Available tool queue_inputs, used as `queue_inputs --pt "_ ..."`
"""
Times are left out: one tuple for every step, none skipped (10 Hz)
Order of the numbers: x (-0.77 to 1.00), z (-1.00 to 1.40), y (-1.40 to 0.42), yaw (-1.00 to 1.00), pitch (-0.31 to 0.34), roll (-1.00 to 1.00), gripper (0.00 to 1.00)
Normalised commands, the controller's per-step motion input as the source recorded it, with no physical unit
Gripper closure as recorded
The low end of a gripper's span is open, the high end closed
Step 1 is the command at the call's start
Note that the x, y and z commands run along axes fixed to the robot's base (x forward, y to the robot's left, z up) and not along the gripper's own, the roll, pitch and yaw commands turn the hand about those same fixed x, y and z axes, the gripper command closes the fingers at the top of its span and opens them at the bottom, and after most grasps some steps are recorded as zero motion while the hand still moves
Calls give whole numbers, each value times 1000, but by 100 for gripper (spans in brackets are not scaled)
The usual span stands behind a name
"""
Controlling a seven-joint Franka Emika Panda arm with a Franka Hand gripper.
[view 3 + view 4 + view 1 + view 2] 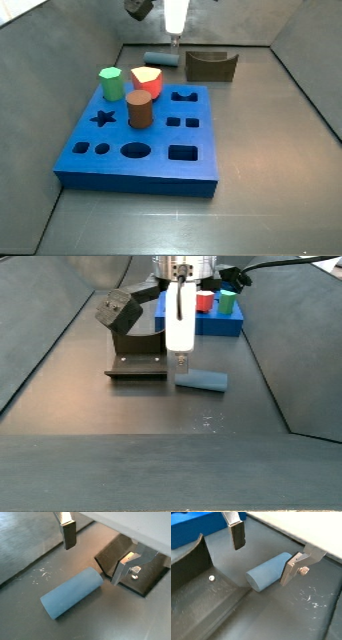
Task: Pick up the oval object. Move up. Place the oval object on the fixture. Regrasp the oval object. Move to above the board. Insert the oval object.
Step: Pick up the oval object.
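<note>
The claw (264, 554) hangs over the desk (127, 619) with its two silver fingers (67, 534) spread wide and nothing pinched between them. Below the gap, the oval object (72, 592) lies on its side on the dark desk, a smooth pale grey-blue peg; in both wrist views one finger stands just beside its end (271, 572), though contact cannot be told. In a side view the claw (179, 353) hangs at the near end of the peg (203, 380), with the fixture (132, 354) just beside it on its base plate. Farther off lies the bright blue board (140, 140), carrying a brown cylinder peg (139, 109), a green hexagonal peg (112, 82) and a red peg (147, 81) standing upright in their holes.
</note>
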Motion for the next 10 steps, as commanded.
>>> queue_inputs --pt "0 123 0 -326 114 -500 0" --pt "-3 117 234 -34 17 -500 0" --pt "-20 -100 509 -3 0 -500 0" --pt "-280 -366 446 -194 -300 -246 0" --pt "-311 -357 257 -377 -350 -170 0" --pt "-220 -243 89 -451 -401 -226 0" --pt "-209 -311 9 -431 -389 -214 0" --pt "-203 -334 0 -357 -406 -149 0" --pt "-31 -354 3 -257 -397 -93 0" --pt "0 -391 11 -171 -390 -76 0"
